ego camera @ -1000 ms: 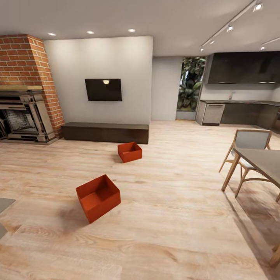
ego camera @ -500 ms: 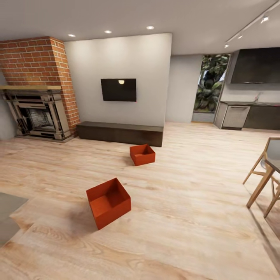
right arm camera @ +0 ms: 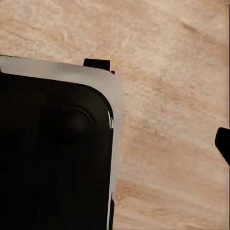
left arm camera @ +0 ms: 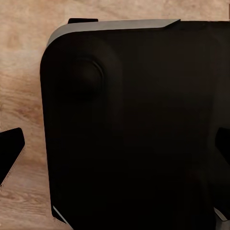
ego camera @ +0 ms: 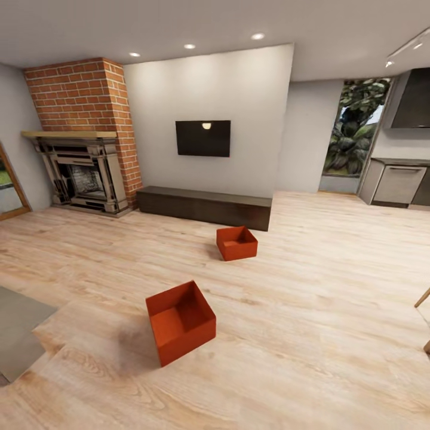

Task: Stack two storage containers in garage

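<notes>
Two orange-red topless storage containers stand on the light wood plank floor of the living room. The nearer container [ego camera: 180, 321] sits turned at an angle, left of the middle. The farther container [ego camera: 237, 242] rests just in front of the long low dark cabinet [ego camera: 203, 206]. In the left wrist view, my left gripper [left arm camera: 115, 153] is open, its fingertips [left arm camera: 10, 154] wide apart over the robot's black body and the wood floor. In the right wrist view, my right gripper [right arm camera: 115, 148] shows one fingertip [right arm camera: 223, 144] at the picture's edge, above the planks.
A brick fireplace [ego camera: 83, 170] stands at the back left and a black TV [ego camera: 203, 138] hangs on the white wall. A grey mat [ego camera: 18, 334] lies at the near left. Kitchen units [ego camera: 397, 184] and a chair leg [ego camera: 425, 297] are at the right.
The head camera has turned left, so the whole picture has slid right and the dining table and chair have almost left it. The two containers stay where they were on the floor.
</notes>
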